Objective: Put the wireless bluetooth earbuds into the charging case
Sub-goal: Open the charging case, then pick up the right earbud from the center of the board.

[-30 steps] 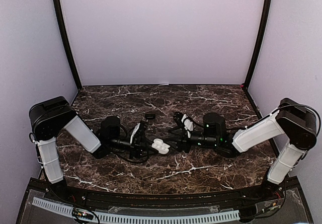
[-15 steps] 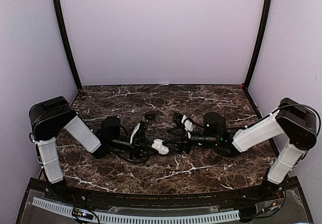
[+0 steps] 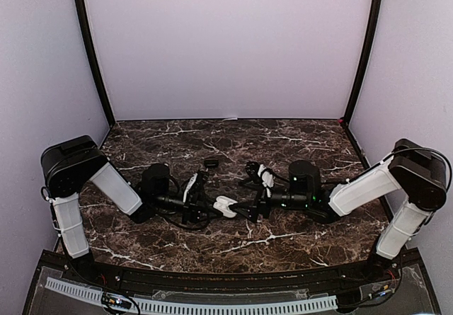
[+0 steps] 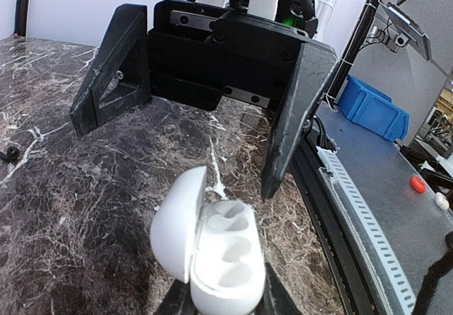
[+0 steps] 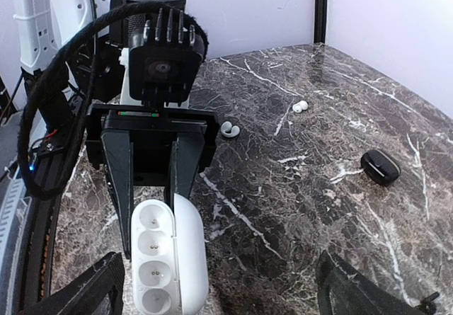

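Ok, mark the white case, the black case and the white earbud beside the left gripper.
White case [image 5: 154,262]: right wrist view, on its socket tray.
Black case [image 5: 380,166]: right wrist view, middle of its top.
White earbud [image 5: 230,129]: right wrist view, its middle.

The white pebble-shaped plastic charging case [image 4: 212,258], lid raised, is held in the left claw [image 5: 156,224] at the middle of the dark marble bench [image 3: 283,244]. The right claw [image 4: 173,152] is set opposite, just beside it. Behind the left arm, one small white plastic earbud [image 5: 228,129] is located beside the wrist, with a second white earbud [image 5: 300,106] farther back. A black oval case [image 5: 380,166] is located behind both claws.
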